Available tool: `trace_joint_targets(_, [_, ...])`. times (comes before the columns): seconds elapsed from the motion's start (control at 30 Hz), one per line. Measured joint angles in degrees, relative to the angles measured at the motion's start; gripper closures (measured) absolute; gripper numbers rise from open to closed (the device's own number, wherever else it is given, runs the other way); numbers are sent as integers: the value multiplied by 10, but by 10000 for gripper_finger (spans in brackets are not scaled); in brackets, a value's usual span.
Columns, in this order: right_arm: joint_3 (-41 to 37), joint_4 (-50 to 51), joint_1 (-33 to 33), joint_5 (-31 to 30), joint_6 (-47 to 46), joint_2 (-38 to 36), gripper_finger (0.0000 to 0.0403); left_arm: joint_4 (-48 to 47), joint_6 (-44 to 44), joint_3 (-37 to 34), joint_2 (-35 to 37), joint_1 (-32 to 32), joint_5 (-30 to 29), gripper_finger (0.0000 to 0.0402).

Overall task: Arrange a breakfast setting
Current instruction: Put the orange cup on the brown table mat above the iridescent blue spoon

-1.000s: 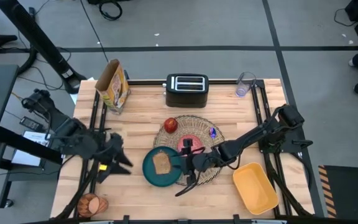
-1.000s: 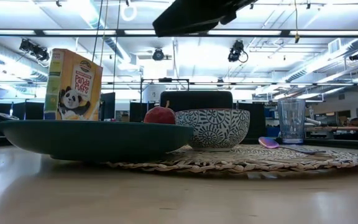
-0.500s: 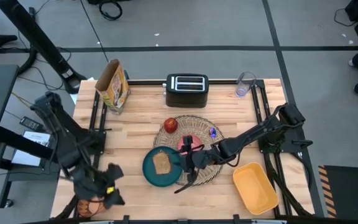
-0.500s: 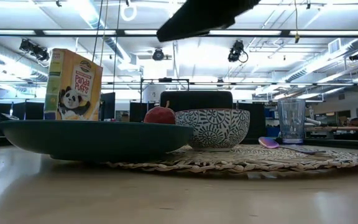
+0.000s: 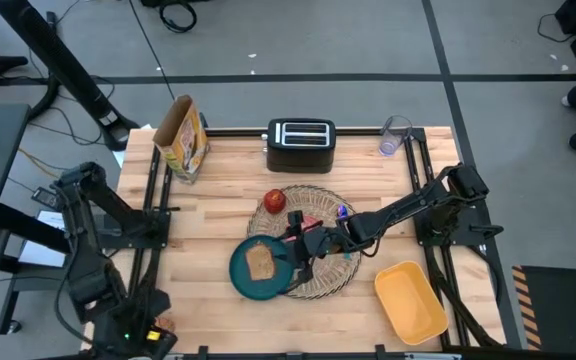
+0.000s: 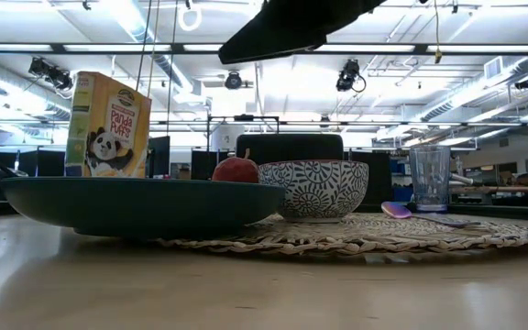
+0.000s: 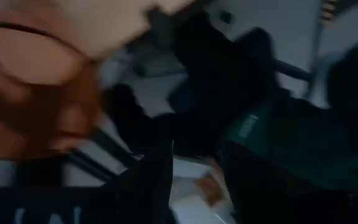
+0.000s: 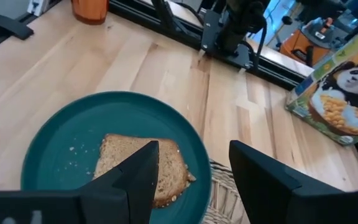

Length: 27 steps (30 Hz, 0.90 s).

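Right hand point(image 8: 188, 180) fingers apart, empty – over glossy teal plate point(image 8: 61, 143), grainy toast slice point(image 8: 143, 168); left hand unreadable.

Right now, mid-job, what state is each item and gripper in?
Teal plate: on the woven straw placemat's edge, holding toast.
Toast slice: flat on the plate.
Red apple: on the placemat.
Patterned bowl: upright on the placemat.
Orange cup: at the table's corner.
Right gripper: open, above the plate, empty.
Left gripper: by the cup, blurred.
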<state>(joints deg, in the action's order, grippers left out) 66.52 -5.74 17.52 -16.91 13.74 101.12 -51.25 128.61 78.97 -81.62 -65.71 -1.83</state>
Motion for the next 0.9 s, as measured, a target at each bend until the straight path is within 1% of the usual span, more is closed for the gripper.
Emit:
trace_joint_targets(0.1, [0,-1,-4,17,-1,0,198,-53,2,0,-1,-5,0,260])
trace_joint_targets(0.23, [0,-1,-4,19,-2,0,199,-114,2,-2,-2,0,-3,260])
trace_joint_targets(0.37, [0,-1,-4,19,-2,0,198,-113,-5,-7,-2,3,-3,252])
trace_joint_targets(0.53, [0,-1,-4,20,-4,0,199,-119,9,-7,-6,4,-4,218])
trace_joint_targets(0.63, [0,0,-4,20,-11,0,198,-118,11,-7,-24,4,-4,200])
trace_joint_targets(0.73, [0,2,-4,20,-15,0,198,-116,11,-7,-42,4,-2,196])
trace_joint_targets(0.9, [0,2,-4,21,-17,0,199,-112,15,-7,-68,4,57,205])
